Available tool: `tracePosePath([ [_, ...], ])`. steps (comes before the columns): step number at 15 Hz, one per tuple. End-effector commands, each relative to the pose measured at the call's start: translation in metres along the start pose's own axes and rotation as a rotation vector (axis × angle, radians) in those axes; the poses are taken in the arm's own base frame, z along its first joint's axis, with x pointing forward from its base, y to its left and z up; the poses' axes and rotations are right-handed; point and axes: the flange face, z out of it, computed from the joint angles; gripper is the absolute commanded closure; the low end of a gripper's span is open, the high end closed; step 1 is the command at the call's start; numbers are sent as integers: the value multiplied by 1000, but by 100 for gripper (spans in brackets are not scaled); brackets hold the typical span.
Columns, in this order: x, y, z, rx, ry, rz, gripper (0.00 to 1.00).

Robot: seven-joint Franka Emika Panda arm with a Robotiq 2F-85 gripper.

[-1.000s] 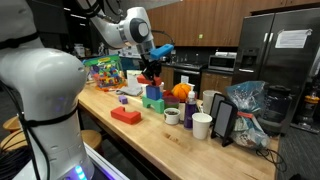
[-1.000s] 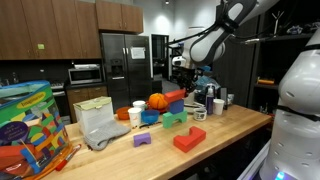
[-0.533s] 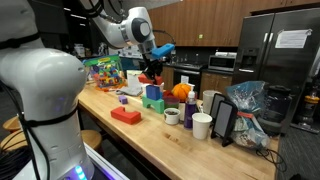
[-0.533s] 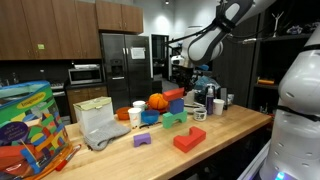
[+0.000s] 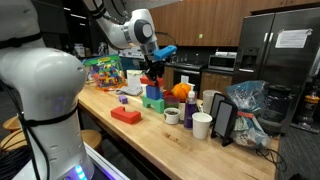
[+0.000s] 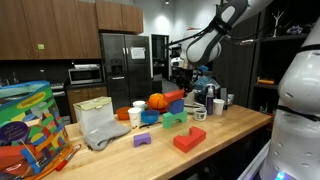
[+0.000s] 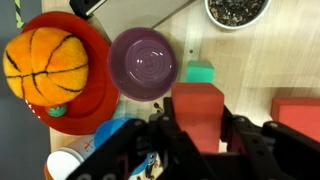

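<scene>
The long wooden surface (image 5: 150, 140) runs under me, and a steel refrigerator (image 5: 285, 50) stands beyond its far end. The biggest thing on the surface is a colourful toy box (image 6: 25, 120) at one end. A crumpled grey bag (image 6: 100, 125) slumps just beside it. A clear plastic bag (image 5: 245, 105) sits at the opposite end, near a white cup (image 5: 202, 125).

My wrist view looks down on a red bowl (image 7: 95, 95) that holds an orange ball (image 7: 40, 62) with dark seams. A purple bowl (image 7: 145, 63) lies just beside the red bowl, and its rim seems to meet the red one. At the top edge of that view is part of a dish of dark bits (image 7: 237, 8).

My fingers (image 7: 243, 135) are clenched on a red block (image 7: 198, 112), one dark finger on each side of it. The block hangs off the surface, over the cluster of bowls and blocks, near the purple bowl. A small green block (image 7: 200, 72) lies just past it, beside the purple bowl's edge. In an exterior view a blue block (image 6: 177, 107) sits below my fingers, and a flat red block (image 5: 126, 115) lies apart near the surface's front edge. A small purple block (image 6: 142, 139) lies on its own, in front of the grey bag.
</scene>
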Motion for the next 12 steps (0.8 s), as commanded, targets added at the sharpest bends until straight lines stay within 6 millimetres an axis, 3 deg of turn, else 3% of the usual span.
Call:
tracePosePath([
  [1, -8, 7, 1, 10, -1, 5, 84],
  [12, -9, 10, 6, 24, -1, 9, 84],
])
